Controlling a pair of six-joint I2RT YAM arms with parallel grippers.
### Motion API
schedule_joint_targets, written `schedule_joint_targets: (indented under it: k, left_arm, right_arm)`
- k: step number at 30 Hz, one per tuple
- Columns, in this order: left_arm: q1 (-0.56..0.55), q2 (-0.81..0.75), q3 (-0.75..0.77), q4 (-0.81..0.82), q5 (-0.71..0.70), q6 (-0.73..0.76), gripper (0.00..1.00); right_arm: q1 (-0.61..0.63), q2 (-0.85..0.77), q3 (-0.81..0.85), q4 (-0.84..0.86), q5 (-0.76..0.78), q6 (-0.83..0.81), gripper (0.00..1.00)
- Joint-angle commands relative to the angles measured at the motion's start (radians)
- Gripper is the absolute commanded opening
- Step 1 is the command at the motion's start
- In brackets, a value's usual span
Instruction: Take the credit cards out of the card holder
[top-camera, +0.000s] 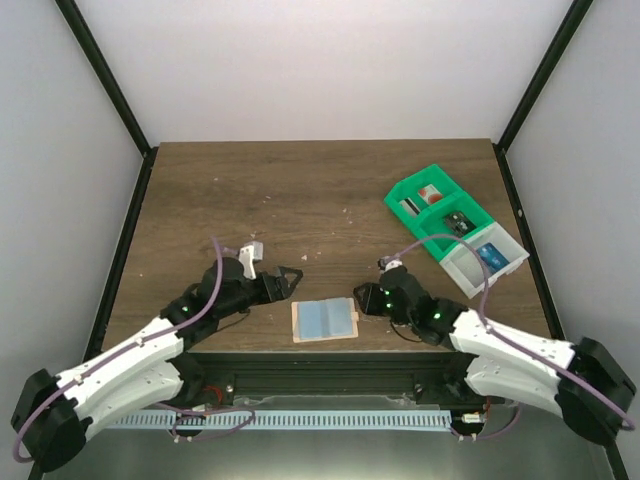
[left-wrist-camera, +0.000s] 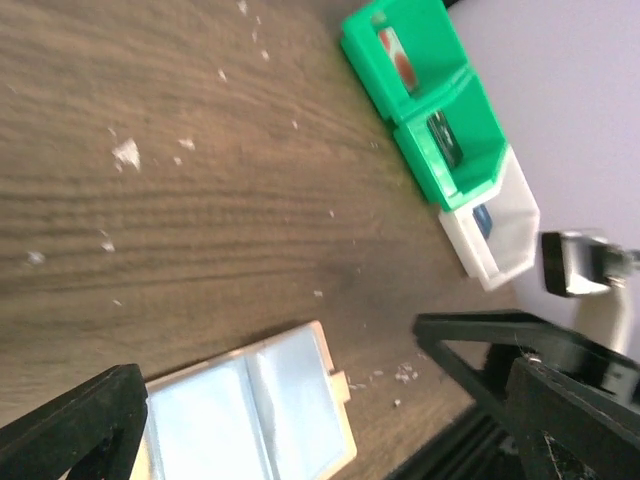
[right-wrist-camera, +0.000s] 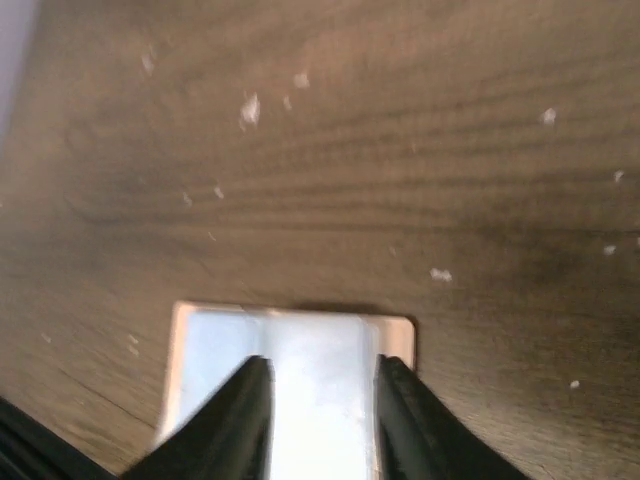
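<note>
The card holder (top-camera: 325, 320) lies open and flat near the table's front edge, tan-rimmed with pale blue-grey pockets. It also shows in the left wrist view (left-wrist-camera: 250, 410) and in the right wrist view (right-wrist-camera: 215, 345). No separate credit card can be told apart in its pockets. My right gripper (top-camera: 362, 300) is open at the holder's right edge, and in its wrist view the gripper (right-wrist-camera: 325, 365) has its fingers (right-wrist-camera: 250, 400) straddling a pale pocket. My left gripper (top-camera: 287, 283) is open wide and empty just up-left of the holder, and it also shows in its wrist view (left-wrist-camera: 280, 355).
A green-and-white compartment tray (top-camera: 432, 182) stands at the back right with small items in its bins, and it also shows in the left wrist view (left-wrist-camera: 440, 170). Pale crumbs are scattered on the wooden table (top-camera: 300, 190). Black frame posts line both sides.
</note>
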Motion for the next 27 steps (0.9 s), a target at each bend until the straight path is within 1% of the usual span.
schedule_joint_targets:
  k: [1,2,4,7,9,13,14,17,21,27]
  left_arm:
    - [0.006,-0.066,0.112,-0.225,-0.164,0.1,1.0]
    - [0.007,-0.077,0.143,-0.251,-0.183,0.113,1.0]
    - [0.006,-0.095,0.202,-0.291,-0.203,0.152,1.0]
    - [0.007,-0.119,0.287,-0.321,-0.184,0.203,1.0]
    - [0.006,-0.137,0.321,-0.323,-0.155,0.218,1.0]
    - [0.007,-0.183,0.38,-0.314,-0.111,0.248,1.0]
    - [0.006,-0.201,0.389,-0.306,-0.108,0.253,1.0]
    - [0.006,-0.238,0.418,-0.288,-0.114,0.273,1.0]
    - [0.006,-0.264,0.441,-0.305,-0.147,0.289,1.0]
    - [0.007,-0.268,0.411,-0.315,-0.167,0.281,1.0]
  right_arm:
    - [0.001,-0.149,0.091,-0.125,0.162,-0.077,0.36]
    - [0.0,-0.175,0.111,-0.149,0.176,-0.097,0.39]
    - [0.0,-0.215,0.165,-0.217,0.212,-0.133,0.42]
    - [-0.001,-0.276,0.237,-0.296,0.265,-0.166,0.52]
    - [-0.001,-0.308,0.28,-0.33,0.276,-0.176,0.63]
    - [0.0,-0.345,0.366,-0.381,0.281,-0.186,0.94]
    - [0.0,-0.347,0.395,-0.397,0.289,-0.184,0.98]
    - [0.0,-0.351,0.459,-0.439,0.303,-0.182,1.0]
    - [0.001,-0.355,0.511,-0.478,0.293,-0.182,1.0]
    - [0.0,-0.385,0.493,-0.472,0.293,-0.167,1.0]
